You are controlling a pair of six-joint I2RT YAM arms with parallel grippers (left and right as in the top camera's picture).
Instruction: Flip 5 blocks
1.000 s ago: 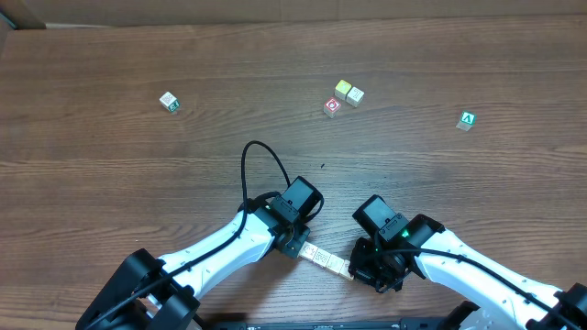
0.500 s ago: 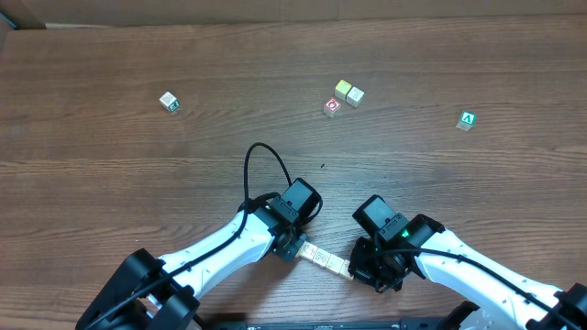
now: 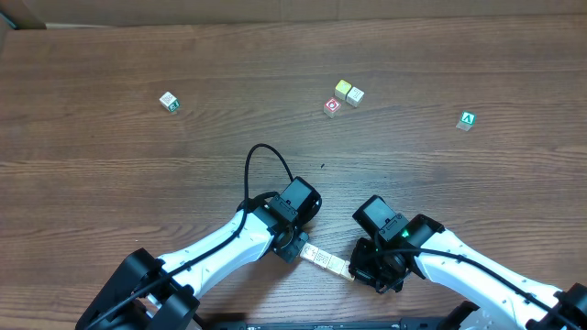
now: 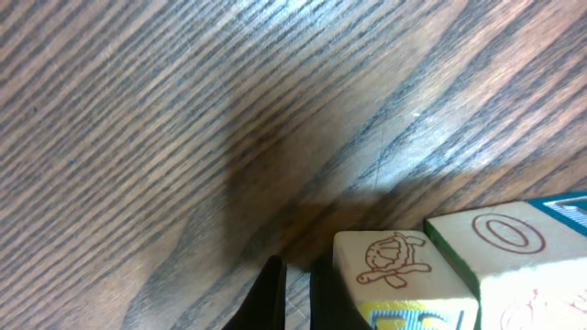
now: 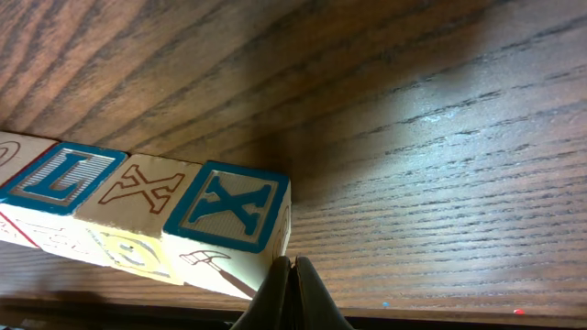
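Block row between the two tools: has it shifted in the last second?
No. The block row sits in the same place below the red-ringed cube, overhead.

worktop [image 3: 110, 183]: dark wood grain, fills the view
row of blocks [image 3: 326, 261]: pale cubes set end to end in a slanted line near the lower edge; their number is unclear from above
left gripper [image 3: 297, 247]: at the row's upper-left end, jaws closed
right gripper [image 3: 354, 269]: at the row's lower-right end, jaws closed
cable [image 3: 266, 158]: black loop above the left arm
green-marked cube [image 3: 169, 102]: alone, far left
red-ringed cube [image 3: 332, 107]: upper centre, just beside the pair
yellow-green cube [image 3: 342, 89]: touching the cream cube [image 3: 355, 96]
green letter cube [image 3: 468, 120]: alone, far right
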